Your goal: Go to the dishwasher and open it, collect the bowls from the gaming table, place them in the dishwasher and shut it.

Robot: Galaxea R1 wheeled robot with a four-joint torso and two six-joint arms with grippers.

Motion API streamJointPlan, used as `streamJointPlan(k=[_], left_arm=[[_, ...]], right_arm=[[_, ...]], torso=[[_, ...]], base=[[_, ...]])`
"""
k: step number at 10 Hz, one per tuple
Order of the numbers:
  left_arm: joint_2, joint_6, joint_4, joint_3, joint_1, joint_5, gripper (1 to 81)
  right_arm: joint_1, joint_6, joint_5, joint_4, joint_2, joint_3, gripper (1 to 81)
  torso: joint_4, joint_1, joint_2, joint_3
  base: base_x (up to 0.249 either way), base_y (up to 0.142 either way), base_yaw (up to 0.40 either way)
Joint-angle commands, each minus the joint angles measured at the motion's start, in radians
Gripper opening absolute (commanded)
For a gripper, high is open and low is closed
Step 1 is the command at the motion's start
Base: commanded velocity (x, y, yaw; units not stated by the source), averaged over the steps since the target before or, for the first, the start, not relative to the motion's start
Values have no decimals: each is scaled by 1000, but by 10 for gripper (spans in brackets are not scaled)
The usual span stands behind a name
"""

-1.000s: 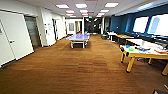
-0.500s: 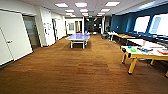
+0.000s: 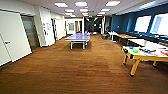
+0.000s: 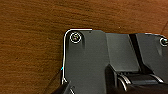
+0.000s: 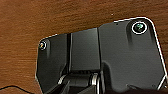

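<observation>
Wooden floor [image 3: 82, 72] ahead, robot driving. Gaming table [image 3: 150, 53] near right, pale top on yellow legs, small coloured things on it, bowls not distinguishable. Judgement: steer wide of table corner, blue table [image 3: 78, 37] far ahead. Pincer state on either arm: cannot tell.

Floor [image 3: 75, 70] warm brown wood-plank pattern, same brown grain under both wrist cameras. Gaming table [image 3: 150, 53] pale whitish-yellow top, yellow legs; small blue and green items [image 3: 133, 49] near its near-left corner, red-orange bits toward the right edge. Table-tennis table [image 3: 78, 37] blue-purple top, white legs. Left wall and doors [image 3: 12, 37] white; right wall [image 3: 122, 23] dark blue. Ceiling lights [image 3: 81, 4] white.
</observation>
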Motion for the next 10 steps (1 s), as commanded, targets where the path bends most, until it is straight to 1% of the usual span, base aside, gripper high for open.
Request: streamJointPlan(k=[1, 10], left_arm=[[-1, 1, 0, 4, -54, 42, 811], [3, 1, 1, 4, -54, 42, 811]], right_arm=[[69, -1, -55, 4, -7, -3, 811], [67, 0, -49, 2, -6, -3, 811]], torso=[[0, 1, 0, 0], [0, 1, 0, 0]], base=[[191, 0, 0], [193, 0, 0]])
